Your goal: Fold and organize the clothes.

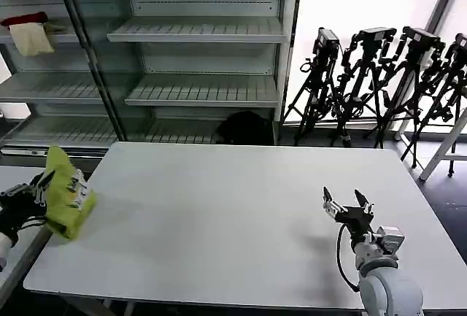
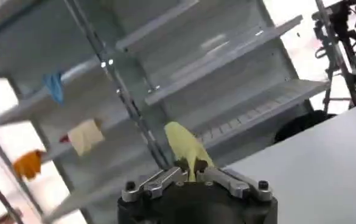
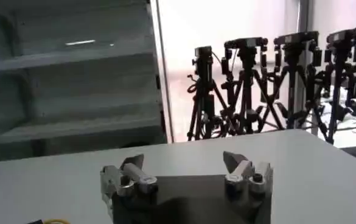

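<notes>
So the left gripper (image 1: 45, 185) is clamped on the lime-green T-shirt (image 1: 68, 190), bunched up and held over the near left corner of the white table (image 1: 233, 214); from the left wrist view a fold of it (image 2: 187, 149) pokes up between the closed fingers; right gripper (image 1: 348, 203) sits over the near right of the table, jaws spread, nothing in them.

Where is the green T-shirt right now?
In the head view the T-shirt is bunched at the table's left edge, gripped by the left claw; the open right claw waits far off on the right.
</notes>
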`<state>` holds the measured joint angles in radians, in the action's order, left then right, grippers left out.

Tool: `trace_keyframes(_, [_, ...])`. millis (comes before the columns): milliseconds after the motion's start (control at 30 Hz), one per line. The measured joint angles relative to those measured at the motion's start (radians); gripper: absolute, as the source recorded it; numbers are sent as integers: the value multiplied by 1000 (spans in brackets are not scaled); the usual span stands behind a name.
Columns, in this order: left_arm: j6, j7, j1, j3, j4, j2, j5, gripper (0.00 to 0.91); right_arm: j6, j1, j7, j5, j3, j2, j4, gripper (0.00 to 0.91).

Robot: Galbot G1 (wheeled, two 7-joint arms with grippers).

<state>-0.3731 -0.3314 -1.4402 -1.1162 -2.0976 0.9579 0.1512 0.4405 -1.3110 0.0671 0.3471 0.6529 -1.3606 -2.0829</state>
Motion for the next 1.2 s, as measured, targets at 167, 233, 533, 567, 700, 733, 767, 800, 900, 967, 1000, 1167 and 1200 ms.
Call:
trace_keyframes(167, [29, -10, -31, 76, -38, 12, -139, 0, -24, -12, 1, -8, 9, 1, 18, 907])
trace_keyframes(233, [47, -10, -44, 135, -39, 45, -214, 0, -32, -17, 2, -8, 13, 4, 26, 907])
trace_keyframes(533, [68, 21, -37, 421, -42, 205, -436, 20, -39, -18, 12, -11, 23, 7, 38, 907])
trace_keyframes(567, [61, 28, -29, 451, -48, 215, -441, 20, -39, -17, 12, -12, 21, 6, 37, 907])
trace_keyframes(700, [29, 60, 1, 548, -74, 245, -409, 20, -33, -12, 13, -19, 15, 2, 34, 907])
trace_keyframes(733, [19, 69, 9, 569, -78, 251, -395, 20, -30, -10, 14, -20, 14, 0, 33, 907])
trace_keyframes(767, [9, 80, 18, 592, -81, 259, -379, 20, -27, -8, 14, -22, 11, -2, 31, 907])
trace_keyframes(800, [0, 89, 24, 613, -82, 266, -366, 30, -24, -6, 14, -25, 9, -3, 29, 907])
trace_keyframes(900, [-27, 115, 41, 674, -83, 287, -336, 605, -13, 0, 11, -31, 1, -8, 22, 907])
trace_keyframes(967, [-40, 134, 53, 714, -80, 301, -322, 907, -5, 1, 5, -34, -6, -12, 16, 907])
trace_keyframes(1000, [-46, 142, 59, 732, -78, 307, -315, 907, -1, 2, 3, -36, -8, -13, 14, 907])
trace_keyframes(1167, [-75, 184, 92, 821, -54, 339, -282, 907, 17, 2, -13, -41, -26, -24, -4, 907])
trace_keyframes(1200, [-81, 192, 98, 838, -52, 345, -274, 907, 20, 2, -18, -42, -30, -26, -7, 907])
